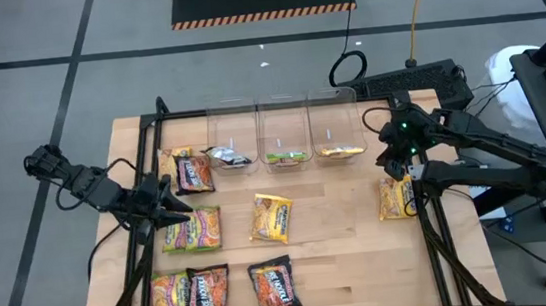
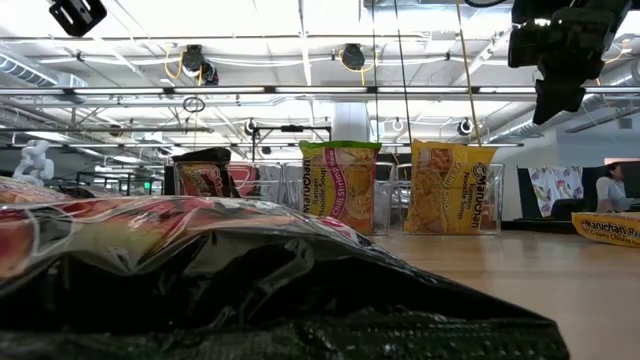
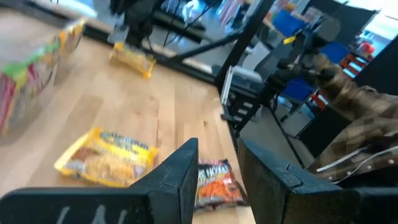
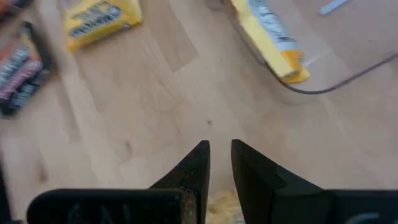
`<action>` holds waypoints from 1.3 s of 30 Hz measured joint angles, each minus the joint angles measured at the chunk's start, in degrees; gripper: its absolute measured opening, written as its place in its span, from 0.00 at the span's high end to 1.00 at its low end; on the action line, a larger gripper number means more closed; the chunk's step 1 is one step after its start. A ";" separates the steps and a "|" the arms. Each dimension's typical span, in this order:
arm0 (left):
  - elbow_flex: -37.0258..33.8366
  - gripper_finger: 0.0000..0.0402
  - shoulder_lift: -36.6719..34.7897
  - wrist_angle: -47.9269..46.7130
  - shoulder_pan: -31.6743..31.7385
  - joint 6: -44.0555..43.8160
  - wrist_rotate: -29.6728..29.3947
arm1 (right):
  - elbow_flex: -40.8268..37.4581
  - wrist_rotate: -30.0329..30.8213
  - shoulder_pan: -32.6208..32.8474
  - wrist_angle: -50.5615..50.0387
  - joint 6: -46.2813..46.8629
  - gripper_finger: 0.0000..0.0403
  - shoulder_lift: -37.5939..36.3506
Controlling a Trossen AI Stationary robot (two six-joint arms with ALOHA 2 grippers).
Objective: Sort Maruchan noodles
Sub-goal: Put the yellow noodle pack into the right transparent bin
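Note:
The Maruchan noodles lie as flat packets on the wooden table (image 1: 343, 257). A yellow one (image 1: 272, 218) is in the middle and another yellow one (image 1: 395, 198) at the right. Green ones (image 1: 192, 229) lie at the left, with a black one (image 1: 195, 173) beyond them. A green (image 1: 171, 295) and two black packets (image 1: 273, 286) lie along the near edge. My left gripper (image 1: 175, 211) (image 3: 219, 158) hovers open above the left green packets. My right gripper (image 1: 402, 169) (image 4: 221, 152) hangs above the right yellow packet's far end, fingers a little apart, nothing between them.
Three clear bins stand in a row at the far side. The left bin (image 1: 231, 137) holds a black packet, the middle bin (image 1: 283, 132) a green one, the right bin (image 1: 339, 127) a yellow one. Black frame bars (image 1: 427, 239) run along both table sides.

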 joint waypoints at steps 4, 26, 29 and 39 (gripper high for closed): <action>0.00 0.70 1.75 -1.80 0.00 -1.82 2.08 | 0.00 -2.61 0.00 1.25 1.21 0.85 0.01; 0.20 0.70 19.91 -16.55 0.02 -8.96 1.46 | 0.02 -4.70 0.00 6.32 0.97 0.85 0.01; 1.09 0.70 22.37 -18.24 0.02 -12.66 4.61 | 0.02 -4.72 0.00 6.85 0.95 0.85 0.00; 2.34 0.70 27.95 -12.60 -0.71 -21.70 21.31 | 0.02 -4.73 0.00 6.85 -0.14 0.85 0.00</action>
